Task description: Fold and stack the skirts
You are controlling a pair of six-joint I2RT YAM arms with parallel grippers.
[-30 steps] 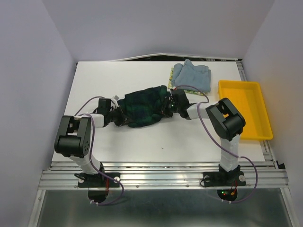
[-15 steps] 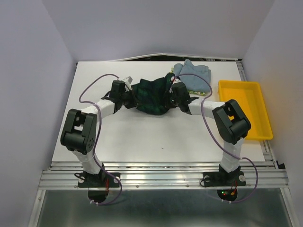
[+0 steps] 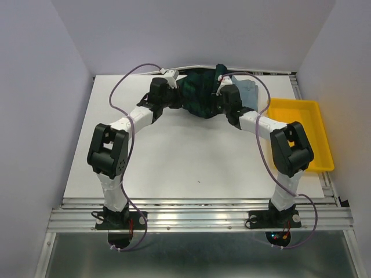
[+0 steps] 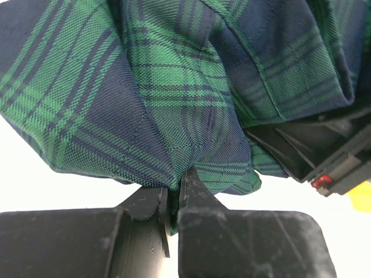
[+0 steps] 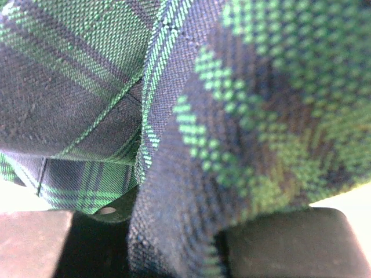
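Plaid skirt (image 3: 200, 97) front and centre, dark green and navy, one of two skirts I can count from overhead. It's slung between the two claws at the far edge of the tabletop (image 3: 174, 156). Its long axis runs left to right, along that far edge, and the middle sags toward us in a bunched curve. Whether the lowest fold touches the surface, I can't tell.

The second skirt is the plain blue-grey skirt (image 3: 250, 92), lying just to the right of the plaid one, partly hidden by the right arm.

Left claw (image 3: 175, 94) has the plaid's left end. In the wrist view, the left claw's fingers (image 4: 152, 204) are pinched nearly together on a fold of the plaid hem, the cloth fanning up and away. Right claw (image 3: 222, 95) is at the other end. Its camera is smothered in weave, and a thick gather of plaid is clamped down between its two fingers (image 5: 278, 237).

Both arms, two in all, reach forward and bow inward to meet at the cloth. One yellow tray (image 3: 307, 136) sits at the right edge of the tabletop, apart from the skirts.
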